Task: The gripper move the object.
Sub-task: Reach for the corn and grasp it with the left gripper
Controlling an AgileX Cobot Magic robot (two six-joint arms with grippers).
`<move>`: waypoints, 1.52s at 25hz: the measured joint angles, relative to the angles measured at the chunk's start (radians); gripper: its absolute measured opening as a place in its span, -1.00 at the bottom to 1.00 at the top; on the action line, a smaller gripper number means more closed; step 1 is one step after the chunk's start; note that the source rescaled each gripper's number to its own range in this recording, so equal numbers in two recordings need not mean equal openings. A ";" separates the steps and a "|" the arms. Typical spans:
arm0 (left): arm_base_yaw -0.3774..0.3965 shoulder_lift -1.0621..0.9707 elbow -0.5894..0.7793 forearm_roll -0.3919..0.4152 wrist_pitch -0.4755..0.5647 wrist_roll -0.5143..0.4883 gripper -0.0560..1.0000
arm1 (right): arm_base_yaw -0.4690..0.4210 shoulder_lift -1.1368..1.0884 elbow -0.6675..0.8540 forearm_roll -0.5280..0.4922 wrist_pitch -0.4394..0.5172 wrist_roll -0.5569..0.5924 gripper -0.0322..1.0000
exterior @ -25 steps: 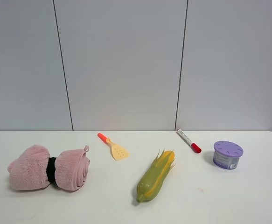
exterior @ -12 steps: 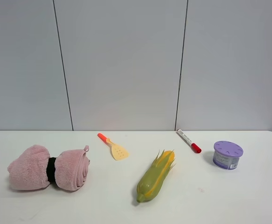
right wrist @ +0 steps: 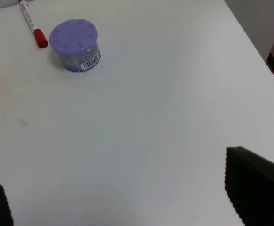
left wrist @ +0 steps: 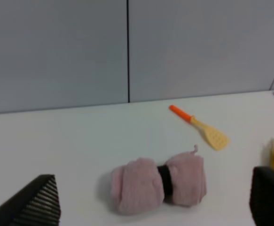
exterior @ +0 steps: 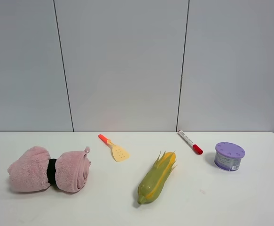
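Exterior high: raised, frontal, facing the back wall (exterior: 127, 66) across the worktop (exterior: 249, 202). Left wrist: raised, oblique, left fingers (left wrist: 33, 205) at frame corners; shares pink towel (left wrist: 137, 188) with exterior. Right wrist: nearer, steep downward, right fingers (right wrist: 256, 188) at frame edge; shares purple tub (right wrist: 74, 44), marker (right wrist: 32, 22)

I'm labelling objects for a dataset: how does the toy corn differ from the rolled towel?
The toy corn is green and yellow; the rolled towel is pink with a black band. The corn looks smooth and tapered, the towel fluffy and pinched midway. In the high view the corn lies diagonally near the centre, the towel crosswise at the left. Both lie on the white table.
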 joint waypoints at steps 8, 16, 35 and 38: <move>0.000 0.273 -0.063 -0.275 -0.067 0.239 0.67 | 0.000 0.000 0.000 0.000 0.000 0.000 1.00; 0.000 0.484 -0.063 -0.488 -0.129 0.473 0.67 | 0.000 0.000 0.000 0.000 0.000 0.000 1.00; -0.161 0.748 -0.287 -0.177 -0.147 0.307 0.67 | 0.000 0.000 0.000 0.000 0.000 0.000 1.00; -0.319 0.856 -0.427 0.019 -0.097 0.125 0.67 | 0.000 0.000 0.000 0.000 0.000 0.000 1.00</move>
